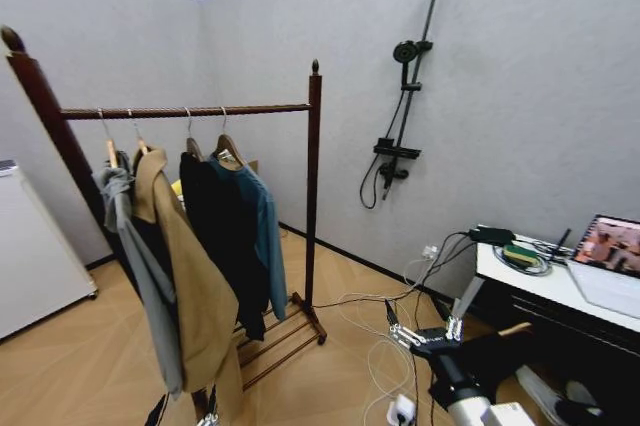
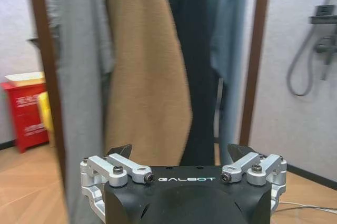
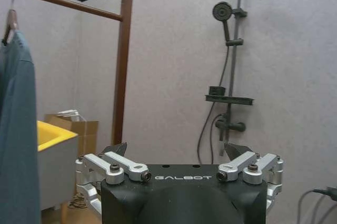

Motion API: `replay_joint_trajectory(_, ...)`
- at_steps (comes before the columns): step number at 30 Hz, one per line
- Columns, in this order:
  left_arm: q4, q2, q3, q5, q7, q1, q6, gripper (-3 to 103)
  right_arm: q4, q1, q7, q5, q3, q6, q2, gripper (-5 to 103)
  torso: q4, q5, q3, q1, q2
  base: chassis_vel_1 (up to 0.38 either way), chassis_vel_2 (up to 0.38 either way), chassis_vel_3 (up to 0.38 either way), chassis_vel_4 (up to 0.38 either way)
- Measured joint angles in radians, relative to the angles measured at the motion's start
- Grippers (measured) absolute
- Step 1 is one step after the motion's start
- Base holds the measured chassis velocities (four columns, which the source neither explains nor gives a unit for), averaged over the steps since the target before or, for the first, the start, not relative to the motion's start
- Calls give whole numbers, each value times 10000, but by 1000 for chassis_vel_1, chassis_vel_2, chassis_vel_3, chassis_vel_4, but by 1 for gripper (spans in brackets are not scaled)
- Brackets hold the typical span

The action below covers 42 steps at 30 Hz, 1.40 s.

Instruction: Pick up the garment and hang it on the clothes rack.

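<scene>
Room: pale grey walls meeting in a corner, light wood-pattern floor, dark ceiling strip above.

Clothes rack: dark reddish-brown wood, two posts with knob tops, one horizontal bar, slatted shelf at the base. Stands on the floor near the corner.

Garment: dark teal-blue top on a wooden hanger, hooked over the bar. It is the hanging item nearest the far post, beside a black garment. Further along the bar hang a long tan coat and a grey hooded jacket.

Shower stand: black, fixed to the wall beyond the rack, round head at top, hose looping below.

White table: lower right of the head view, carrying a laptop and coiled cables. More cables trail across the floor below it.

Left gripper: fingers spread apart, holding nothing, facing the hanging clothes at close range, with tan coat and black garment directly ahead.

Right gripper: low at the robot's right, near the table, fingers spread apart, holding nothing; its wrist view faces the wall, the shower stand and the rack's far post.
</scene>
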State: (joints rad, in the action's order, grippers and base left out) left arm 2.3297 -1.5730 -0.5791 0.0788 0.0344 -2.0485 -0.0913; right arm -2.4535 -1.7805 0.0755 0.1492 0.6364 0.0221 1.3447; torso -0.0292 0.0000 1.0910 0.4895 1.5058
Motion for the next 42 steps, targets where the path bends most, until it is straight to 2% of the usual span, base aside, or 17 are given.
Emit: replay_joint_trajectory(42, 0, 0, 0, 0, 0, 0, 0, 100, 4, 3, 0, 1, -1, 1, -1, 100, 0, 0, 0, 0, 0, -119, -118, -124, -117)
